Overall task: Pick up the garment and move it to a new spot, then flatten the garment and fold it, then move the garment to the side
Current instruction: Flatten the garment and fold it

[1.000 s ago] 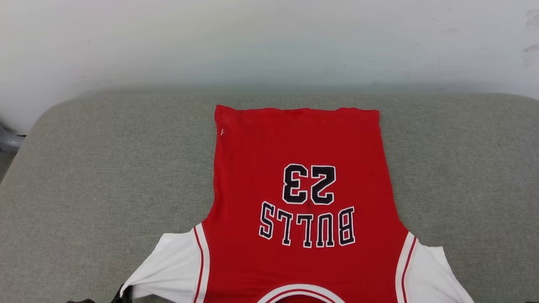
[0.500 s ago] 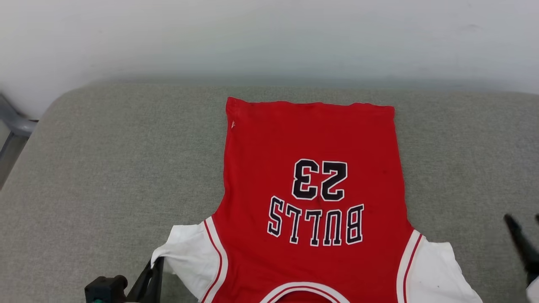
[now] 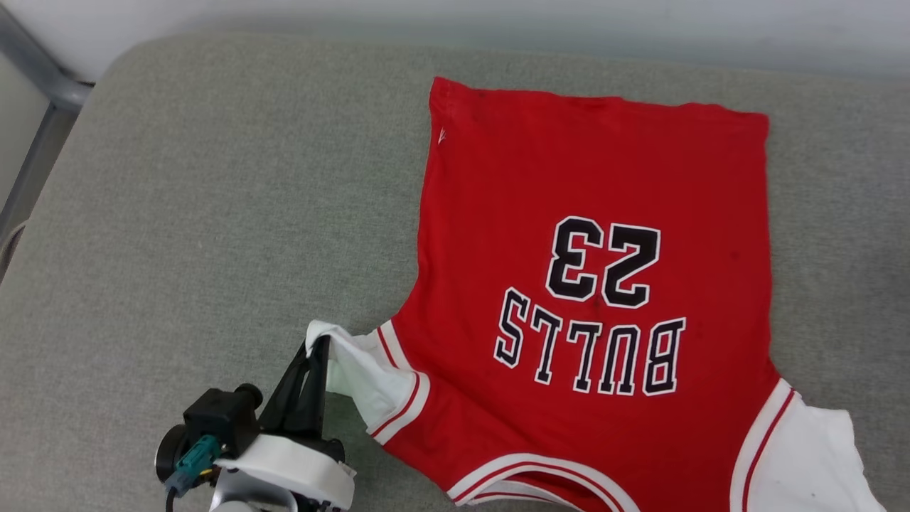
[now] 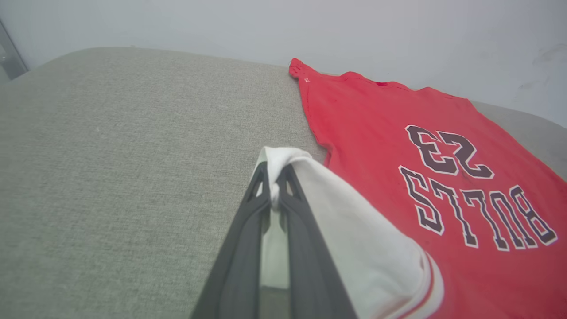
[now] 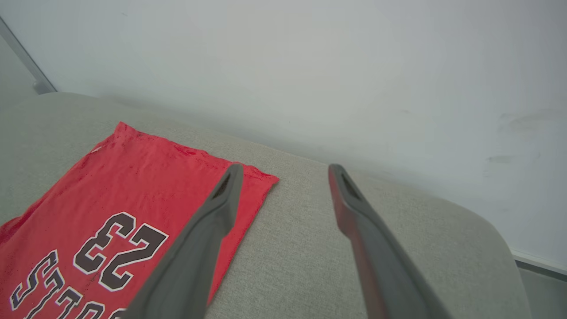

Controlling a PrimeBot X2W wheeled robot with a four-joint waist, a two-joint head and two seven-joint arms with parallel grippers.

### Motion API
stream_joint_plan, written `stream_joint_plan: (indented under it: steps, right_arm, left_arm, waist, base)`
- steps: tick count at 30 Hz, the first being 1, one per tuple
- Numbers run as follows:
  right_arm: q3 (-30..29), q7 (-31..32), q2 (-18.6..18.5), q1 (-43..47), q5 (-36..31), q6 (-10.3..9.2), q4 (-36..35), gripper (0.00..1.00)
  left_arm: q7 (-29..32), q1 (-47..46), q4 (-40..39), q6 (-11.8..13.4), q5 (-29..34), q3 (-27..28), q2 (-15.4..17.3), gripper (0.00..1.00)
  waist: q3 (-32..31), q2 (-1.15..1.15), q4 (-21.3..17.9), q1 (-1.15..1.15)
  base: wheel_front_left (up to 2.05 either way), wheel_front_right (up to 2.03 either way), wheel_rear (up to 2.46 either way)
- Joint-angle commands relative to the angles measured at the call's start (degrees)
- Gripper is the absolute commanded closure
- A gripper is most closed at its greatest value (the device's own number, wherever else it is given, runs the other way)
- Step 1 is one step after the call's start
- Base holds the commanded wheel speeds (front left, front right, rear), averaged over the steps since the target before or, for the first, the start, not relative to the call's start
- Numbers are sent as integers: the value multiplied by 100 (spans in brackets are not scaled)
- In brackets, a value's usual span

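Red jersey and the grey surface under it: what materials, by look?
Red jersey T-shirt with white sleeves: thin matte knit, probably cotton or polyester; its raised sleeve drapes softly. Grey padded surface: matte woven upholstery fabric, seemingly; flecked weave, rounded corners.

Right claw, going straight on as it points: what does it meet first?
The right claw would likely meet the grey cushion near its far edge, beside the garment; possibly the white wall beyond. Depth is unclear.

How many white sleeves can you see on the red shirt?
2. One sleeve of the shirt is pinched in the left pincer. The other sleeve lies on the grey cushion at the head view's lower right, partly cut off.
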Motion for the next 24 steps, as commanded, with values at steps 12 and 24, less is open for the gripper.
stream_joint_plan:
  steps: [12,24]
  right_arm:
    - [1351,3362,-291,-2501,-361,-5,1182,0]
    - [1605,3604,-38,-3259,-1277,-5,2337,0]
  left_arm:
    - [-21,-628,-113,-490,638,229,-796,100]
    - [-21,-929,-212,-937,1031,503,-1351,100]
  waist:
    - [1308,0,865,-1]
    - [2049,0,1297,-1]
  base:
    - [0,0,0]
    - [0,0,0]
